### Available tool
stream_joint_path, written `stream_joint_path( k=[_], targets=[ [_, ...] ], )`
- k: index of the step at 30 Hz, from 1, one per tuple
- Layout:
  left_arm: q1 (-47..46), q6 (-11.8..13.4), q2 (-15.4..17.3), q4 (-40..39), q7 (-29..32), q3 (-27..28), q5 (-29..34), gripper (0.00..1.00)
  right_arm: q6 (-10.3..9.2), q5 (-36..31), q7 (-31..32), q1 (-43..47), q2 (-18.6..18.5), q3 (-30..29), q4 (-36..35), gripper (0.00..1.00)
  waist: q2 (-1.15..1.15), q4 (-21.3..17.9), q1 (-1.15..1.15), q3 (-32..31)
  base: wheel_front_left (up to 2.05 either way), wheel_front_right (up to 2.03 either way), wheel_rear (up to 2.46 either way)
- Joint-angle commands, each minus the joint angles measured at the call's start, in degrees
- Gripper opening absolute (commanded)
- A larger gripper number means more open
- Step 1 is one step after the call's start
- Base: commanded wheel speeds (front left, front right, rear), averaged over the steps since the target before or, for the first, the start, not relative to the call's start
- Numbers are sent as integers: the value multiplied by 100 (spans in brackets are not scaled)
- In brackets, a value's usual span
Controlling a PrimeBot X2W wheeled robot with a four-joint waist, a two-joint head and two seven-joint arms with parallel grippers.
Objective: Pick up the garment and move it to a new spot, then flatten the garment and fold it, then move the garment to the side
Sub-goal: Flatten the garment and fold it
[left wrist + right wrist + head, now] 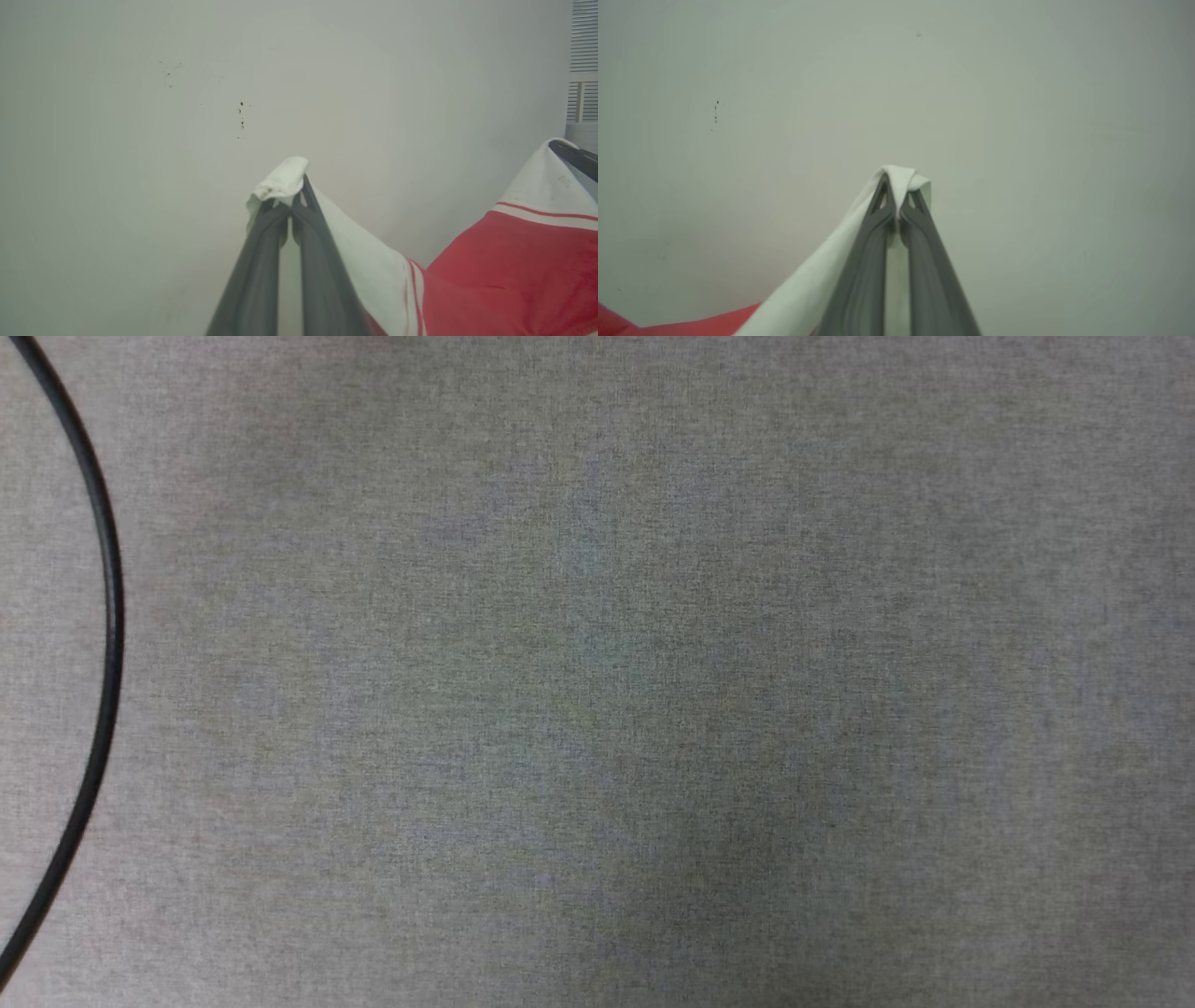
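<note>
Well, where do we have the garment just now?

We hold it up in front of a pale wall [140,186]. On the left, our left gripper [292,207] has its two dark fingers [261,270] pressed together on a bunched white sleeve tip.

And to the right of that?

From that pinch the garment [504,275] falls away rightward: white sleeve, red-and-white striped trim, then the red body sagging in the middle. Its other white sleeve rises to a peak at the right, draped over a dark finger [577,158].

So the right side is gripped too?

Yes. Our right gripper [896,210] is closed on a fold of white cloth, with red fabric trailing off to its left.

What do we see below us?

A grey woven surface [653,672], with a thin black cable [110,616] curving down its left side. Whether the hem touches that surface, we cannot tell.
</note>
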Motion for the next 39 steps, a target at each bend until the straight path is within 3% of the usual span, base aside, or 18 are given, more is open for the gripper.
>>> stream_joint_path(
  k=[1,11,20,30,39],
  targets=[
    [-64,-41,-2,114,-86,24,30,0,-4,-47,-111,-137,34,91,135,0,0,13,-1,28,0,0,0],
    [826,-252,-50,709,-615,-68,-55,0,-4,106,-877,390,373,400,1028,0,0,14,-1,52,0,0,0],
    [2528,-223,-50,711,-932,284,-166,0,-4,270,-1536,1894,583,747,1344,0,0,-51,-1,-441,0,0,0],
    [5592,131,-284,-489,-945,1568,396,0,-4,438,-1692,4198,612,773,935,0,0,-72,-1,-1400,0,0,0],
    [8167,366,-602,-1437,-946,2275,735,0,-4,571,-1695,6385,662,531,242,0,0,-73,-1,-2325,0,0,0]
  ],
)
